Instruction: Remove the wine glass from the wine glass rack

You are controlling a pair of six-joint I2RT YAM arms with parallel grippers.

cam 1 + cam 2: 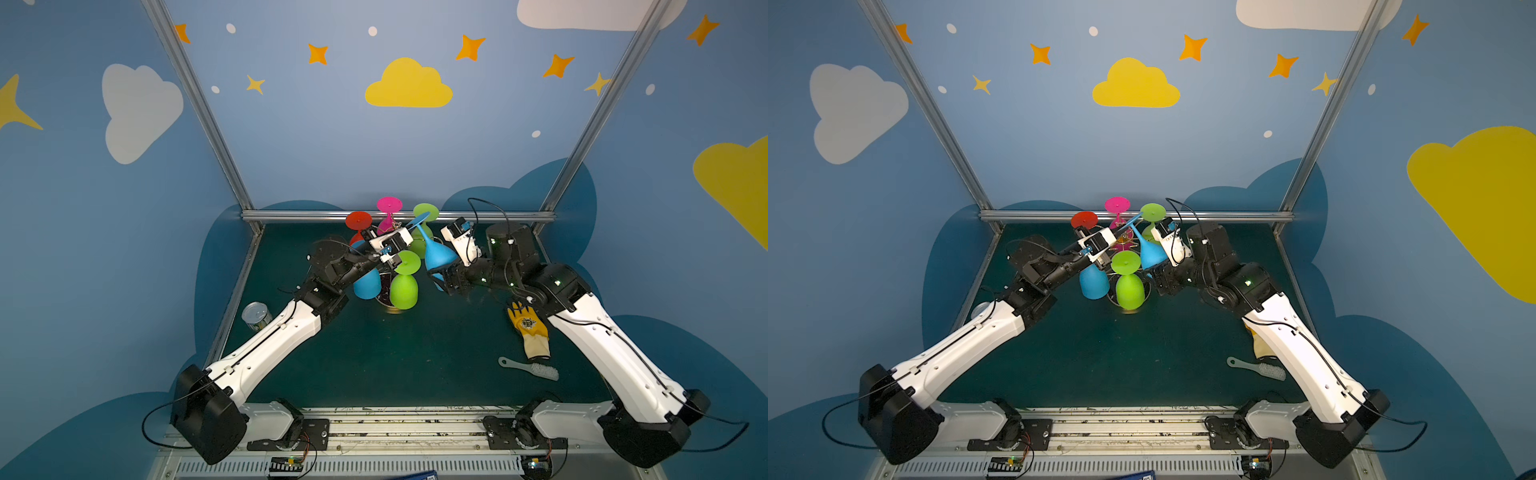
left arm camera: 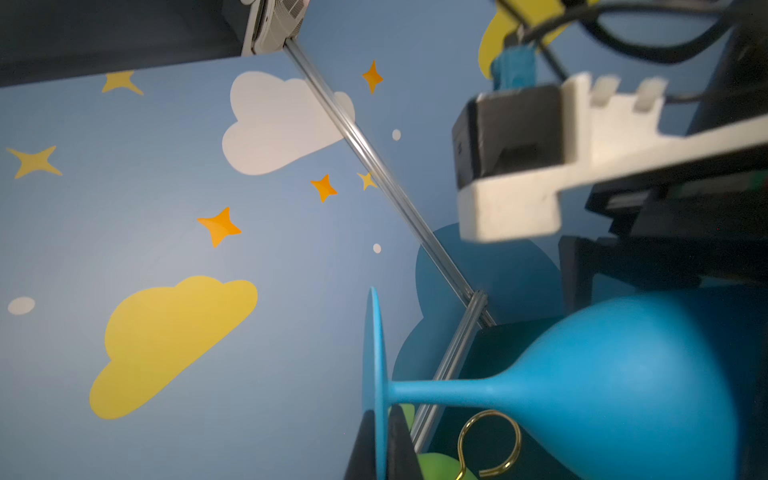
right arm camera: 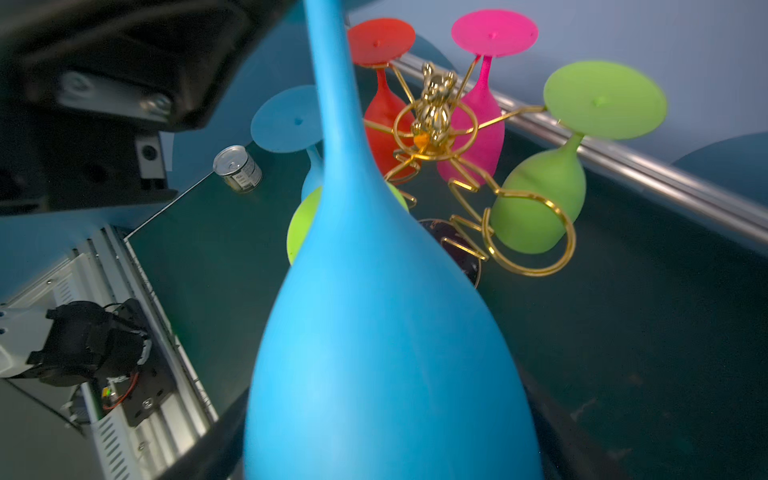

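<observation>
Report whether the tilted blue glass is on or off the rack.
Off: blue glass sits clear of the empty gold ring, foot pinched in the left tool.

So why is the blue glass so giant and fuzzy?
In the right wrist view the blue wine glass sits almost against the lens, so it looms huge and soft, while the wine glass rack behind looks crisper; in the left wrist view it blurs too; in both top views the wide lens splays the frame posts outward.

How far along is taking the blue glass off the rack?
Done: the blue glass is clear of the gold rack. In hand: the left end effector pinches its foot; the right end effector flanks its bowl. Left: probably setting it on the table.
</observation>
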